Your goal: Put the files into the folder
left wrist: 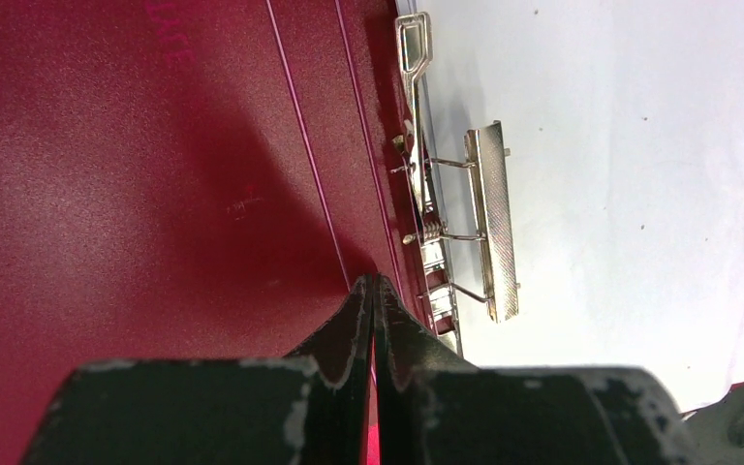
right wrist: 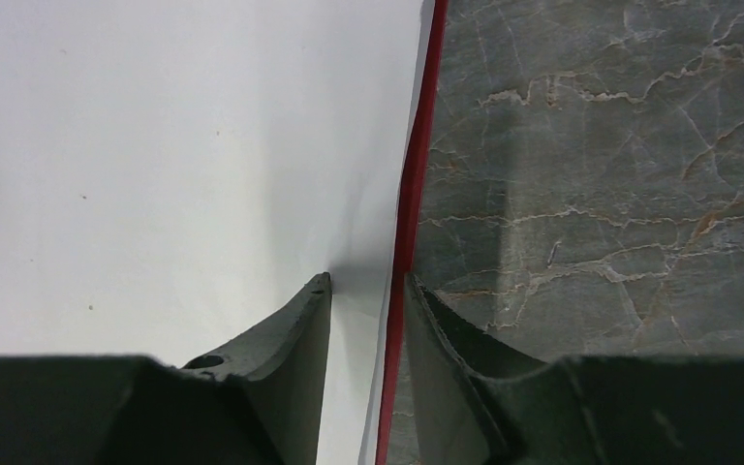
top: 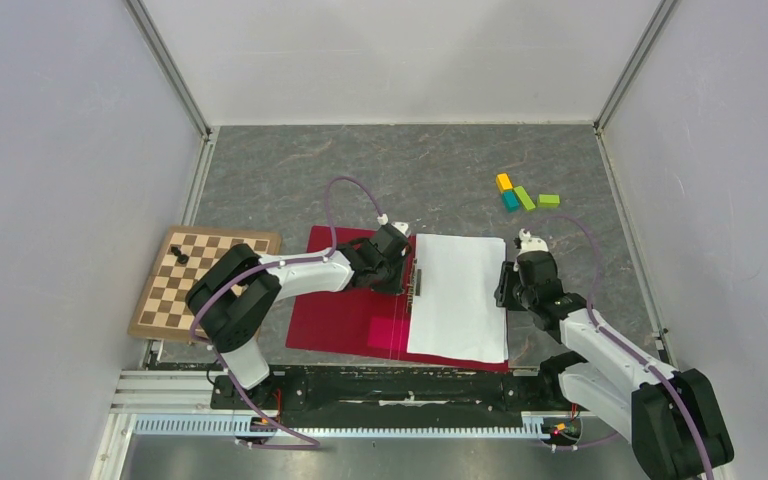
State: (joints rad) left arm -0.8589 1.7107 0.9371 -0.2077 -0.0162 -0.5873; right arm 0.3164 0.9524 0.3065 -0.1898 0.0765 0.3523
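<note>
Crimson folder [top: 345, 310] lies open, with blank white files [top: 457, 295] covering its right half. Left gripper [left wrist: 375, 281]: closed, empty. Right gripper [right wrist: 368, 281]: narrow, astride the files' edge; grip indeterminate.

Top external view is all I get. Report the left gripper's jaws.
Observer: The left gripper is shut on nothing, tip at the red folder beside the metal clip.
Operator: Now the clip.
Observer: Its bar sits over the edge of the white sheets.
Operator: Give me the right gripper.
Observer: The right gripper is open, straddling the sheets' and folder's right edge; one finger over paper, one over the table.
</note>
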